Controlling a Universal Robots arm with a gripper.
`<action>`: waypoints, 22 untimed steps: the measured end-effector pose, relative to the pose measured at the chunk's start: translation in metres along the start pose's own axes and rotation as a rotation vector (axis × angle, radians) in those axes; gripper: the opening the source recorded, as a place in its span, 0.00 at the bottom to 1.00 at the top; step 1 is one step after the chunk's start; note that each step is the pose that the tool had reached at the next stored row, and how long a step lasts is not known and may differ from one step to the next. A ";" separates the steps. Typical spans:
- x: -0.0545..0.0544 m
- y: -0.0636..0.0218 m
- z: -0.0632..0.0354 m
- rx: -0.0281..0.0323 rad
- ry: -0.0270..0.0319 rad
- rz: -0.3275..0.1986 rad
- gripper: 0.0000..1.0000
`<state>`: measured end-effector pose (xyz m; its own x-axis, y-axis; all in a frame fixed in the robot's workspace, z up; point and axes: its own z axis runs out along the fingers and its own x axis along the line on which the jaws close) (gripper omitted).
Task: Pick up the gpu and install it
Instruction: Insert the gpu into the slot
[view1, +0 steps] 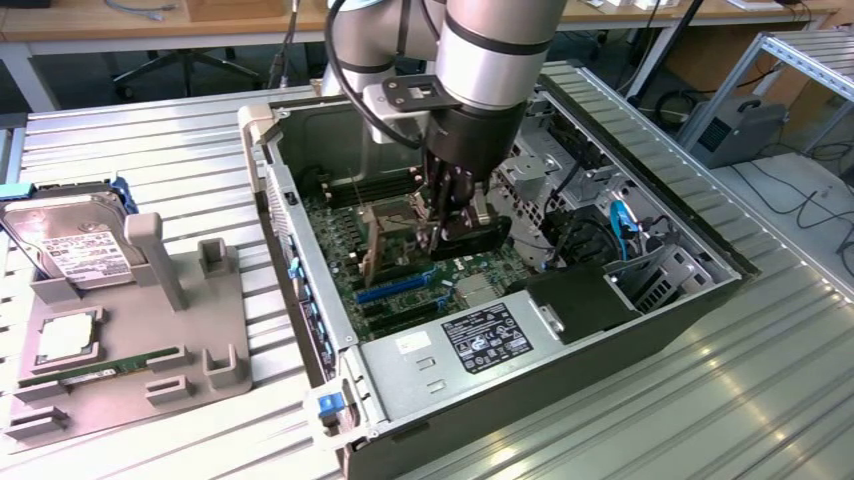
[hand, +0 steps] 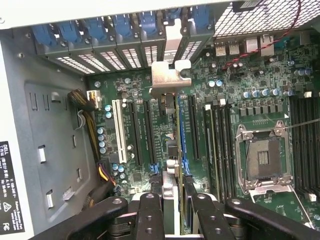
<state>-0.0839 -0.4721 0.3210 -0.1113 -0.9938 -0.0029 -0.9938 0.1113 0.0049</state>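
The arm reaches down into the open case (view1: 534, 330), and the hand (view1: 447, 225) is clenched on the gpu (view1: 387, 240), holding it on edge over the motherboard (view1: 400, 290). In the wrist view the card (hand: 171, 165) runs straight out from between the fingers (hand: 150, 215), its silvery bracket (hand: 169, 80) up against the rear slot covers (hand: 125, 52), just beside an opening there. The lower edge looks lined up over the long blue slot, though I can't tell from here whether it is touching the slot or hanging just above it.

The card strikes me as light and stiff, but fragile: a thin board that would not like being bent or twisted, with edge contacts that would suffer if it went in crooked. The hand grips it across its thin faces at the end away from the bracket, which seems a sensible place, since it leaves the bracket and the bottom edge free.

Outside the case, on the counter (view1: 160, 150), a grey holder (view1: 147, 370) keeps the hard drive (view1: 67, 245) and a green memory stick (view1: 114, 365), well apart from the hand.
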 end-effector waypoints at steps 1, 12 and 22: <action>0.001 0.0005 0.0001 0.0000 0.0000 0.000 0.27; 0.004 0.0105 0.0012 0.0000 0.0000 0.000 0.27; 0.005 0.0147 0.0015 0.0000 0.0001 0.000 0.27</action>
<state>-0.0991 -0.4754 0.3196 -0.1112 -0.9938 -0.0028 -0.9938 0.1112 0.0049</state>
